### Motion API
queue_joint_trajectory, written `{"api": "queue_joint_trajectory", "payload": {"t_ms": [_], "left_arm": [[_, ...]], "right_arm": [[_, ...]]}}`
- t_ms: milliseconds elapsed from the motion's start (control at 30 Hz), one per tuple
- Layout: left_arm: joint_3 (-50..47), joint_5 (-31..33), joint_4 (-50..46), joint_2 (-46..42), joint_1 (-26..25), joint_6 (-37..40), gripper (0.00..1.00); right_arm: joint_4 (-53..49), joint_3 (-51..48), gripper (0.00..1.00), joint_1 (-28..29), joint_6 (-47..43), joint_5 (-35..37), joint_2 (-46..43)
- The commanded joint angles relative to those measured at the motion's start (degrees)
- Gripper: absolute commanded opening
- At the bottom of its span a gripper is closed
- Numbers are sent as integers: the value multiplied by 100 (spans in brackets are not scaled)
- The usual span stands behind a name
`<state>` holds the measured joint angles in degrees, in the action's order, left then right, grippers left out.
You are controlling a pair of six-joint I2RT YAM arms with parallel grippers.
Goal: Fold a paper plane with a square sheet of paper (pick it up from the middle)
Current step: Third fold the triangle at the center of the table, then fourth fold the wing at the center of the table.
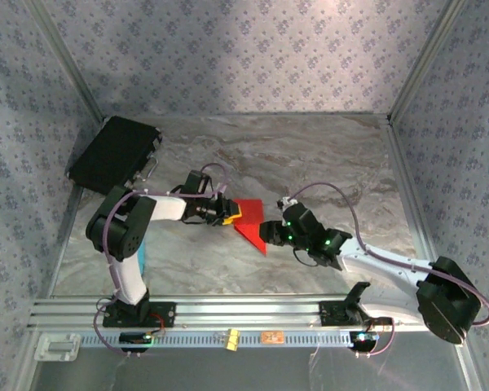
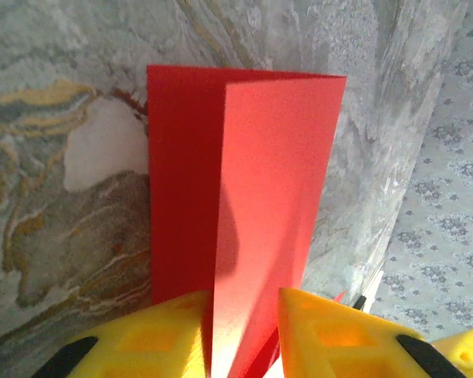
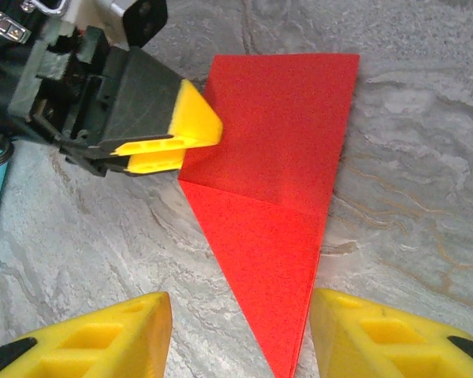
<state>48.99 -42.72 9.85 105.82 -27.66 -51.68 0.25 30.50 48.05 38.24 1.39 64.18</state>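
As left fingers (image 3: 195,118) flank one edge, paper (image 3: 276,134) rests — marble (image 3: 426,157) around.

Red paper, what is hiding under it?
The grey marbled table lies under the red paper. The patch it covers is hidden. The left arm's yellow fingers are parted around one edge.

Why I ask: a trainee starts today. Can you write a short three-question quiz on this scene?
1. True or false: the left hand grips the paper.
2. The right hand is: A) open, B) shut on the paper, C) shut on nothing.
3. What black thing lies at the table's far left corner?
Key: 1 false; 2 A; 3 the case.
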Motion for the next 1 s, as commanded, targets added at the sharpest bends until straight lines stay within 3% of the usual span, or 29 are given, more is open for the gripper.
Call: {"api": "queue_joint_trajectory", "payload": {"t_ms": [0, 267, 333, 567, 800, 967], "left_arm": [[223, -205, 270, 119, 46, -68, 27], [132, -153, 476, 87, 42, -205, 11], [17, -45, 574, -17, 33, -294, 9], [-363, 578, 600, -463, -106, -560, 8], [-584, 1088, 563, -750, -342, -747, 10], [-450, 897, 575, -704, -349, -685, 17]], "right_arm": [[71, 5, 51, 165, -176, 548, -143], [149, 65, 50, 961, -1160, 2011, -74], [197, 10, 50, 1055, -1501, 2088, -29], [-1156, 513, 46, 1166, -1636, 2885, 831], [-330, 207, 44, 1350, -2094, 2933, 876], [-956, 491, 43, 1442, -2299, 2988, 1130]]}}
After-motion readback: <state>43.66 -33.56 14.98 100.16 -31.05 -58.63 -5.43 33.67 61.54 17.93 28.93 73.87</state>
